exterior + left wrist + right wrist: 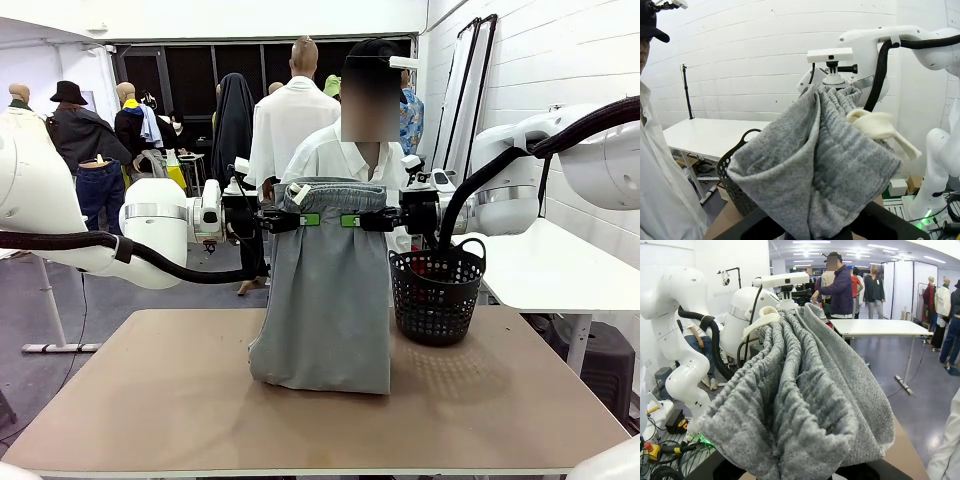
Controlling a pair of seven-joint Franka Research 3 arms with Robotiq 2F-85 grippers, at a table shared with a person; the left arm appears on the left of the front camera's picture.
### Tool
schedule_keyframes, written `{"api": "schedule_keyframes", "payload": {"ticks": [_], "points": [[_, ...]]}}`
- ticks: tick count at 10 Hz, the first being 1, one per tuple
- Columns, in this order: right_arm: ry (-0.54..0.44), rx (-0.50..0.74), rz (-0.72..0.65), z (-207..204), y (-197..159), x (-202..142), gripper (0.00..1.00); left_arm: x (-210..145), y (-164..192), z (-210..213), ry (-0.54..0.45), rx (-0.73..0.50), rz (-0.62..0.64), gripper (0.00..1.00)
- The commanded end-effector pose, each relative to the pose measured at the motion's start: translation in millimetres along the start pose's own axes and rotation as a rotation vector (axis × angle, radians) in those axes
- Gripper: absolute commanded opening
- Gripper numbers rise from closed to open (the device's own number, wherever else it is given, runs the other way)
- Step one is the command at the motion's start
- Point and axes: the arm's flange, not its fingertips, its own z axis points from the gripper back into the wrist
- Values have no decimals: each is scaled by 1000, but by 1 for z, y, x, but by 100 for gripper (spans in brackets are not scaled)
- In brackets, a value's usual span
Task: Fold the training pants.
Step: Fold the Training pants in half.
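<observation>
The desk (150,400) carries the grey training pants (325,300), which hang upright at its centre with their hems bunched on the top. The black basket (436,295) sits at three o'clock of them. The left gripper (300,220) and right gripper (355,220) each clench the waistband from nine and three o'clock.

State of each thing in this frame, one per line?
pants: held up by the waistband, hanging, lower end folded on the table
left gripper: shut on the waistband
right gripper: shut on the waistband
basket: upright on the table, right of the pants
</observation>
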Motion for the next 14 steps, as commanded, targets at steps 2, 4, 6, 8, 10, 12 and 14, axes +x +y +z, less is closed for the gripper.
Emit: {"api": "schedule_keyframes", "payload": {"ticks": [2,4,6,8,10,12,14], "points": [[-11,1,0,-1,3,2,0,3,-1,1,-10,17,-11,0],[-11,1,0,-1,3,2,0,3,-1,1,-10,17,-11,0],[-11,1,0,-1,3,2,0,3,-1,1,-10,17,-11,0],[-11,1,0,-1,3,2,0,3,-1,1,-10,17,-11,0],[-11,1,0,-1,3,2,0,3,-1,1,-10,17,-11,0],[-11,1,0,-1,3,2,0,3,-1,1,-10,17,-11,0],[0,0,0,0,0,0,0,0,0,0,0,0,0,0]]}}
